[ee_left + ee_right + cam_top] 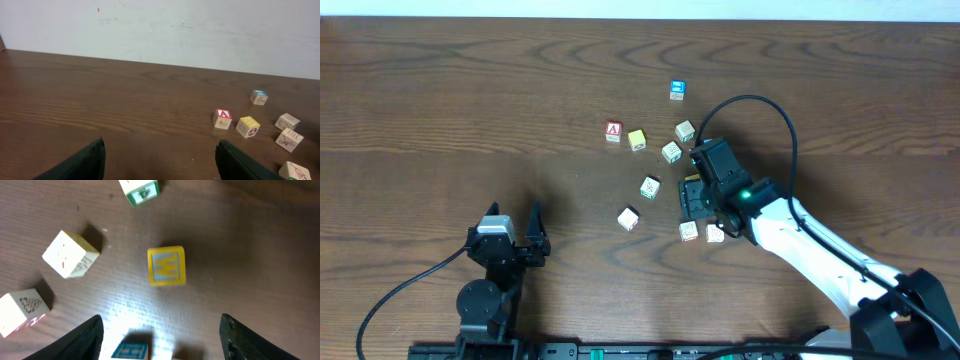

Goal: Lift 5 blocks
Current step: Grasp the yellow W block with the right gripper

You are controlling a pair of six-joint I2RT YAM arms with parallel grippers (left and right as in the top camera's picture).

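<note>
While right pincer point(161, 330) gapes | yellow block point(166, 265) lies on table point(260, 245)

You had the dark wooden table point(440, 100) carrying loose cubes right of its middle. The blue-faced cube point(677, 90) lay closest to the far edge. The red cube marked "A" point(613, 131) sat just beside a yellow block point(637, 140), and whitish blocks point(650, 187) were scattered toward the near edge.

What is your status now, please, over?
Left fingers open, holding nothing. Right fingers open, yellow W block below, not gripped. Whitish blocks close beside it, none blocking.
</note>
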